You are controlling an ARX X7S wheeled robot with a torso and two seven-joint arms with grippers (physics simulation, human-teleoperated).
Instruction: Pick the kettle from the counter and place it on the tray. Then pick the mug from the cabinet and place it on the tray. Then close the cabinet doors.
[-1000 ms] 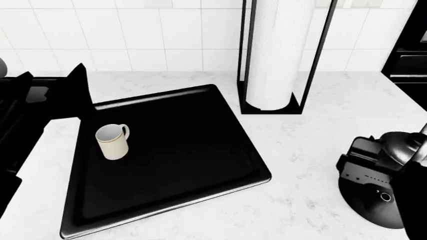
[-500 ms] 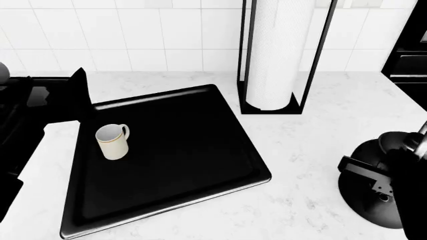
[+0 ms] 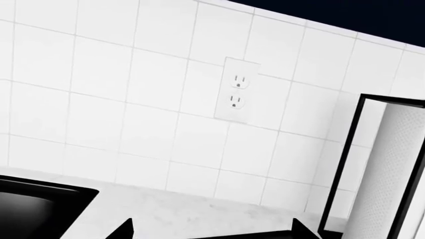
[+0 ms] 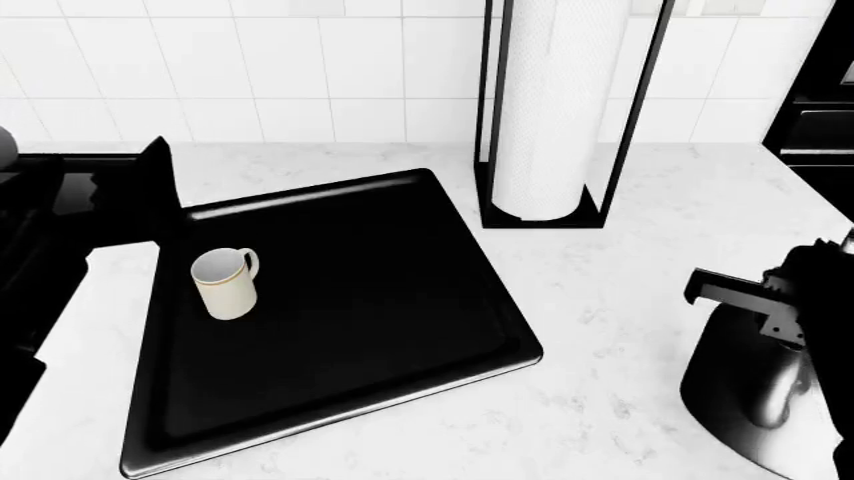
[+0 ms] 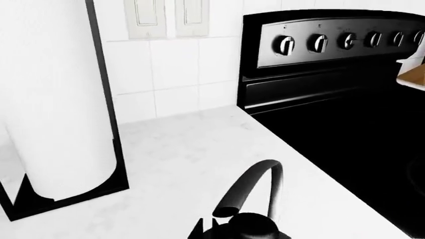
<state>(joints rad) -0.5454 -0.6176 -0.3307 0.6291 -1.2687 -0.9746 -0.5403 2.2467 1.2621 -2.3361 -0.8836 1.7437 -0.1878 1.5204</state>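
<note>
Nearest the front edge of the counter (image 4: 627,400), at its right end, is the kettle (image 4: 747,395), a shiny dark rounded body lifted off the white marble. The right gripper (image 4: 774,300) sits over the top of it, a black block with a bar jutting toward the tray; whether its fingers are closed on the handle or merely around it cannot be told from the head view. In the right wrist view the kettle's curved handle (image 5: 249,191) arches up over the lid, with bare worktop behind it.

Toward the left front corner lies the black tray (image 4: 360,330), flat on the counter, turned at an angle to the edges. The mug (image 4: 224,283) stands upright on the tray's left part, handle pointing to the right.

Further back, near the middle of the rear edge, a paper towel roll (image 4: 550,110) stands in a black frame holder (image 4: 489,120), just beyond the tray's far corner. At the left rear the left arm (image 4: 114,190) shows as a dark mass; its fingers' state cannot be told. The tiled wall (image 3: 133,99) carries an outlet (image 3: 237,90). At the right rear a black stove (image 5: 332,64) with knobs adjoins the counter.
</note>
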